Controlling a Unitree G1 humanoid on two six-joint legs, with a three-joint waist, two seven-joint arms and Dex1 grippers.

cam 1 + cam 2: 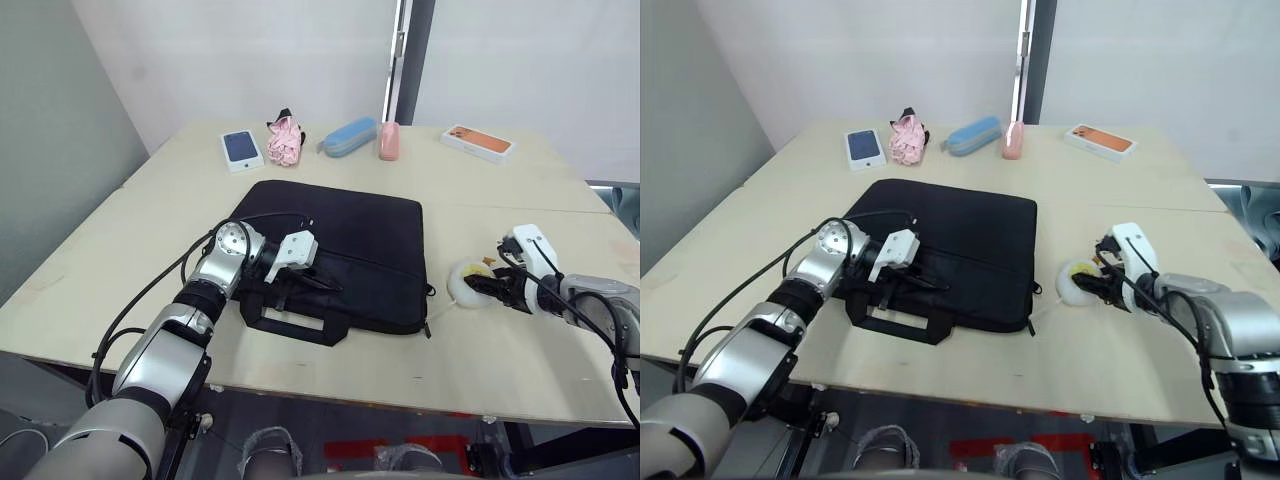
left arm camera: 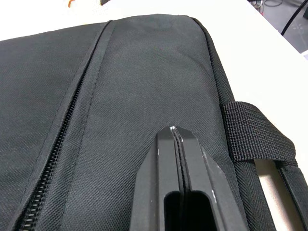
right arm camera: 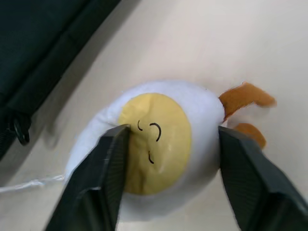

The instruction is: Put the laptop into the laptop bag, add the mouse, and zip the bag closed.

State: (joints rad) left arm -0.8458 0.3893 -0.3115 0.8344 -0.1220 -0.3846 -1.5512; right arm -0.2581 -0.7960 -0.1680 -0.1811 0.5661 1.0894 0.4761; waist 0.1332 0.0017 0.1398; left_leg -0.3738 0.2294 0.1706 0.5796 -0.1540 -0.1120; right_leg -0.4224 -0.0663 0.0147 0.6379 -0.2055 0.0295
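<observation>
The table point(image 1: 520, 360) is seen from above by both head views, facing forward and down. The laptop bag point(image 2: 144, 86) is viewed closely from the left wrist; the plush toy point(image 3: 154, 144) closely from the right.

Egg plush point(image 1: 468, 283) near table point(image 1: 520, 180) edge; boxed phones point(image 1: 241, 149) far side.

I see the bag point(image 2: 144, 72) as matt black woven cloth, coarse-grained, with a toothed zipper point(image 2: 48, 168) and ribbed webbing handle point(image 2: 250, 132). The left fingers point(image 2: 185, 173) look like smooth black plastic. The plush point(image 3: 159, 144) is soft white and yellow fabric. The table point(image 1: 520, 350) is pale, matt wood.
</observation>
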